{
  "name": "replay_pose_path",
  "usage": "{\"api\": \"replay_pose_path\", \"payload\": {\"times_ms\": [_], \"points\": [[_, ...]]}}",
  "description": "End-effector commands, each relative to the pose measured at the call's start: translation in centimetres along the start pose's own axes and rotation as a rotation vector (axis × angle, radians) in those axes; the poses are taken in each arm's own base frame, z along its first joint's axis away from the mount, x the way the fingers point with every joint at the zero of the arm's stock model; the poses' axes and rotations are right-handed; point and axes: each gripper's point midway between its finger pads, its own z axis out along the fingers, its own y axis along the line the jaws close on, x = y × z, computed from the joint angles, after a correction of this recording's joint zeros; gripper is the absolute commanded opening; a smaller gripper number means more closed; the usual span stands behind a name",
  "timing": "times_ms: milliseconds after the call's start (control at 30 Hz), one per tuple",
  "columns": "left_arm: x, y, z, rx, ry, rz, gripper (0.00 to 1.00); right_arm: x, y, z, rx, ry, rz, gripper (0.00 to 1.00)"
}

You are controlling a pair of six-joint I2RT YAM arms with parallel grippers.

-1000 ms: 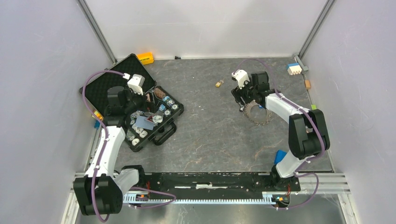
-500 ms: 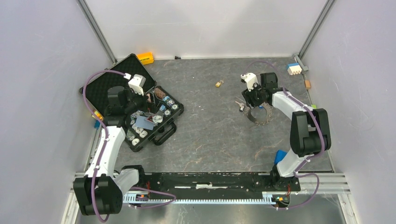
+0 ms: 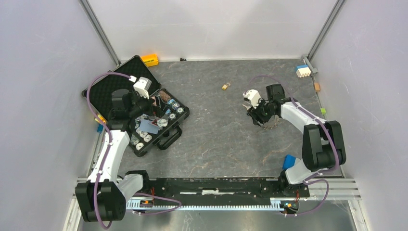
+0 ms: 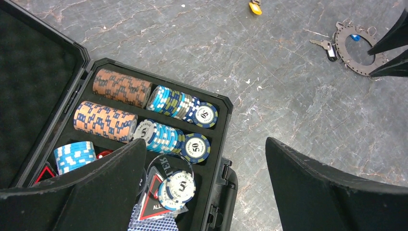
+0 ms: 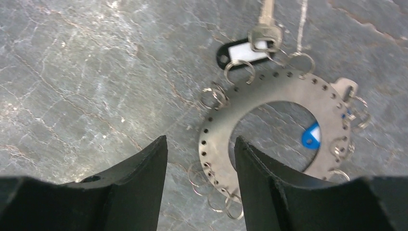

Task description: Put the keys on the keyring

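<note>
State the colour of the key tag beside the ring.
The key tag is black with a white insert; right wrist view.

The left gripper (image 4: 204, 144) hangs with its two black fingers (image 4: 317, 192) spread wide over the open black case (image 4: 226, 103) on the grey marbled desk (image 4: 269, 91). In the case lie rows of poker chips (image 4: 163, 98), orange-brown and blue-white, two of them face up and marked 50. At upper right lies the keyring (image 4: 340, 48), a flat perforated grey ring, with a silver key (image 4: 318, 43) on a black tag at its left edge. A yellow-orange key (image 4: 255, 6) lies well apart at the top edge.
</note>
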Motion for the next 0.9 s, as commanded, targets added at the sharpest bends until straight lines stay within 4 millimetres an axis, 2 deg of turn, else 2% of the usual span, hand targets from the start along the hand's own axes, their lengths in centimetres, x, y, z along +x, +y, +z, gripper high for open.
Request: {"api": "replay_pose_path", "payload": {"times_ms": [0,167,433,867], "points": [[-0.9,-0.4,-0.1,0.027,-0.037,0.07,1.0,-1.2,0.4,1.4,-0.045,-0.007,-0.054,0.57],[-1.1,-0.6,-0.3,0.027,-0.045,0.077,1.0,-1.5,-1.1,2.0,-0.014,0.022,-0.089,0.55],[-1.1,-0.6,-0.4,0.022,-0.049,0.085,1.0,-1.5,-2.5,1.8,-0.005,0.067,-0.186,0.53],[-1.1,-0.6,-0.5,0.02,-0.053,0.096,1.0,-1.4,-2.7,3.4,-0.088,0.105,-0.252,0.38]]}}
